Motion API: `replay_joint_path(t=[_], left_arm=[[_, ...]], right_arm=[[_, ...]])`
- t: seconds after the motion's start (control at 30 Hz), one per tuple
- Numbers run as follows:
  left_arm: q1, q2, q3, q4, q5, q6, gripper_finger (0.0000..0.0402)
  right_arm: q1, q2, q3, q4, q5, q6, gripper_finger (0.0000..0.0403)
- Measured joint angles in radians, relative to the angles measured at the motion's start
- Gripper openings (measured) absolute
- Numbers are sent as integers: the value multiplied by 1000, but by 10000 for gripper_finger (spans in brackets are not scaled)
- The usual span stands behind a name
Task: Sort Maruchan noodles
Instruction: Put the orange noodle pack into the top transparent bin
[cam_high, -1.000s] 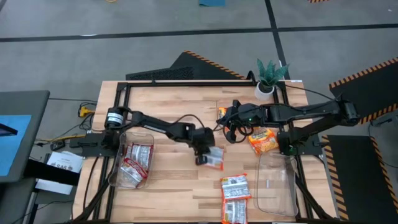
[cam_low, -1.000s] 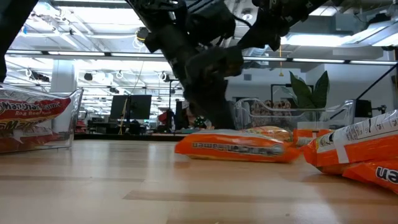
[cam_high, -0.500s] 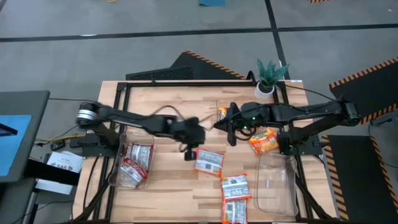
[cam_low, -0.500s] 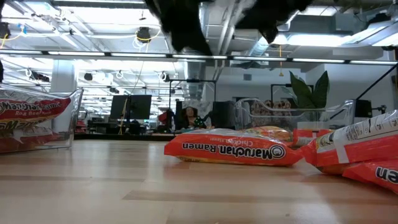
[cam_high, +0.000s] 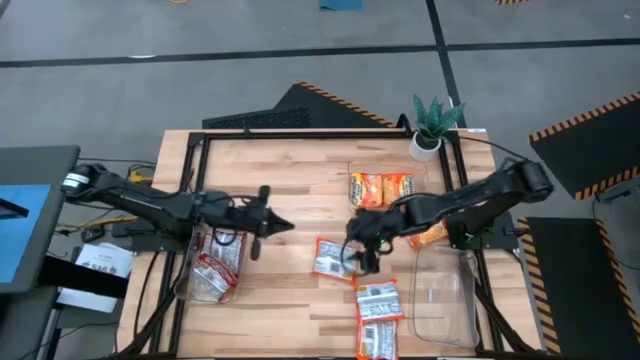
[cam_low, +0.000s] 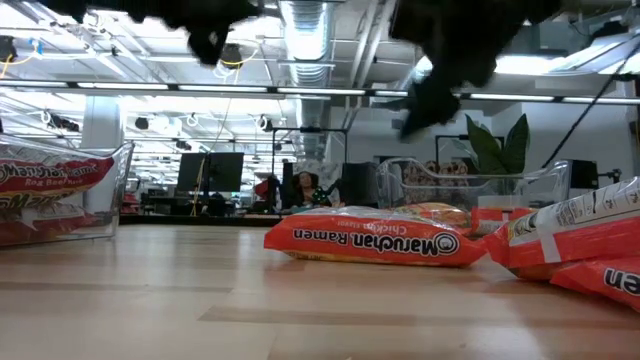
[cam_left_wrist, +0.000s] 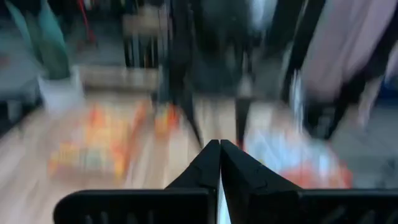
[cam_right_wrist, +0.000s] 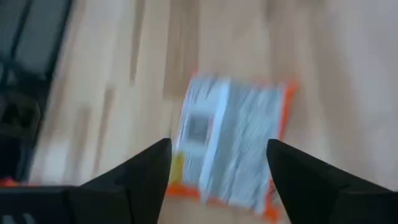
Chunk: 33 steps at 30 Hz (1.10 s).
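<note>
A white and orange Maruchan packet lies flat on the table's middle; it also shows in the low view and the right wrist view. My right gripper hovers open just above its right end, slanting down, with one finger on either side of it in the right wrist view. My left gripper is shut and level above the inner edge of the left bin, which holds several packets. Two more packets lie near the front edge.
Two orange packets lie at the far middle and another sits under my right arm. An empty clear bin stands at the front right. A potted plant stands at the far right corner.
My left gripper, shut throughout, has risen off the middle packet and drawn back toward the table's left edge, tipping up to level. The packet it left has shifted a little and lies flat. My right gripper has come from the far packets toward the near edge and down over that packet.
</note>
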Motion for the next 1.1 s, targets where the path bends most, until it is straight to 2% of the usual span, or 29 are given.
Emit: replay_joint_path(t=[0.07,0.13,0.37,0.63,0.77,0.83,0.9,1.07,1.1], left_arm=[[0,-42,-25,50,-14,-6,0],[-1,-65,-37,28,-18,-8,0],[-7,-91,-33,-4,5,-5,0],[-9,-81,-32,3,-2,0,0],[-9,-86,-33,-2,-3,0,0],[-9,-92,-35,-2,-3,0,0],[-9,-93,-34,-6,-3,0,0],[-9,-96,-34,-5,-3,0,0],[-9,-96,-34,-5,-3,0,0]], right_arm=[[2,61,16,-46,-20,1,294],[6,130,48,-22,-27,-1,295],[30,302,127,-120,-40,-12,295],[65,413,144,-112,5,-14,294],[80,420,145,-123,69,-9,282],[86,422,145,-127,102,-5,260],[95,420,143,-131,132,7,217],[108,417,143,-144,164,47,42],[112,416,143,-143,171,57,29]])
